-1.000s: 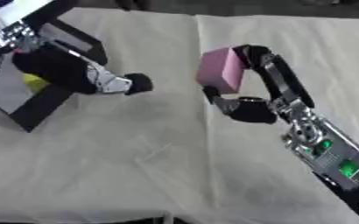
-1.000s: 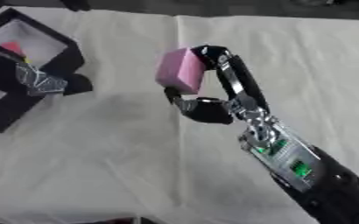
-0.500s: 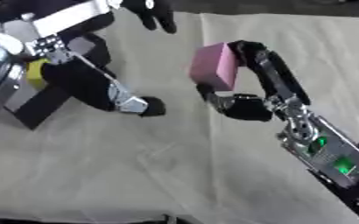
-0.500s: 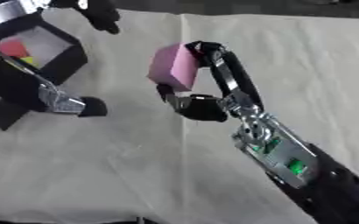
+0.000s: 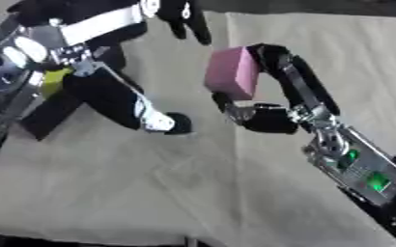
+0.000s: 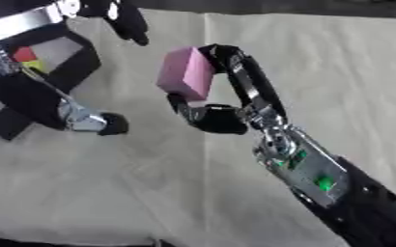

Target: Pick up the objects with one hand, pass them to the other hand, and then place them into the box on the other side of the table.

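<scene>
From my station I read the following state:

1. Right hand [image 5: 261,108]: it enters from the lower right and is raised over the middle of the table. Its fingers [image 5: 290,72] arch over the top of the pink block [image 5: 232,72] and the thumb sits below it, so the block is clamped between them and held clear of the cloth.

2. Pink block: a plain rectangular piece, tilted, with one broad face turned toward my left. It is at the centre of the work area, well apart from the box.

3. Left hand [image 5: 155,116]: it comes in from the upper left. I see one finger stretched down toward the cloth [image 5: 150,193] just left of the block, and other dark fingers [image 5: 184,19] spread high near the top edge. The hand is splayed wide and holds nothing. It is near the block but not touching it.

4. Black box [image 6: 75,53]: it sits at the far left of the table, partly hidden behind the left arm. Inside I make out a red piece [image 6: 24,54] and a yellow piece [image 6: 34,65] side by side
</scene>
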Controlling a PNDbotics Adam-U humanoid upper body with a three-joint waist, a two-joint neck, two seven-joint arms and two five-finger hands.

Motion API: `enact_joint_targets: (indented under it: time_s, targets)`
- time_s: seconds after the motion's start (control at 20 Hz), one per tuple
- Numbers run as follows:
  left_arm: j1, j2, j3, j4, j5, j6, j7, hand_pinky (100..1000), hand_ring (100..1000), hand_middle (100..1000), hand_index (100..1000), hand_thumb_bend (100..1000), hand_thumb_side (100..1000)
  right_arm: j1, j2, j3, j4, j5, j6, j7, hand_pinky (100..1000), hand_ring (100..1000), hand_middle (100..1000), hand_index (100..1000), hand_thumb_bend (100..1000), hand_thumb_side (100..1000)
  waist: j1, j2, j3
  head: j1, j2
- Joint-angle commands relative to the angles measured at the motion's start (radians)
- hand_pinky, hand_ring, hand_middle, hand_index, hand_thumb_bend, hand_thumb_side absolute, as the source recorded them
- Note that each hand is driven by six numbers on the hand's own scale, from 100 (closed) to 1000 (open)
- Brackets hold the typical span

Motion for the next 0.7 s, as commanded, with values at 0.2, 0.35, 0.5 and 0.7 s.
enact_joint_targets:
  time_s: [0.2, 0.35, 0.5, 0.7]
  targets:
    - [-0.024, -0.008, 0.003, -0.011, -0.049, 0.034, 0.02, 865, 734, 760, 791, 625, 232, 0.0, -0.02, 0.021, -0.01, 0.038, -0.027, 0.0, 734, 684, 541, 518, 382, 100, 0.003, -0.009, 0.001, -0.01, 0.005]
    - [-0.026, -0.015, -0.001, -0.011, -0.044, 0.043, 0.025, 866, 731, 758, 779, 623, 250, -0.002, -0.017, 0.031, -0.01, 0.053, -0.028, 0.006, 734, 685, 541, 518, 385, 100, 0.002, -0.008, 0.0, -0.012, 0.005]
    - [-0.028, -0.023, -0.005, -0.011, -0.031, 0.049, 0.026, 868, 726, 755, 765, 633, 269, -0.005, -0.015, 0.037, -0.01, 0.063, -0.031, 0.012, 734, 686, 541, 518, 387, 100, 0.001, -0.006, -0.001, -0.014, 0.005]
    - [-0.035, -0.033, -0.014, -0.011, -0.014, 0.069, 0.012, 868, 721, 750, 750, 646, 268, -0.013, -0.015, 0.044, -0.01, 0.069, -0.036, 0.018, 734, 686, 540, 517, 388, 100, 0.001, -0.004, 0.0, -0.017, 0.005]
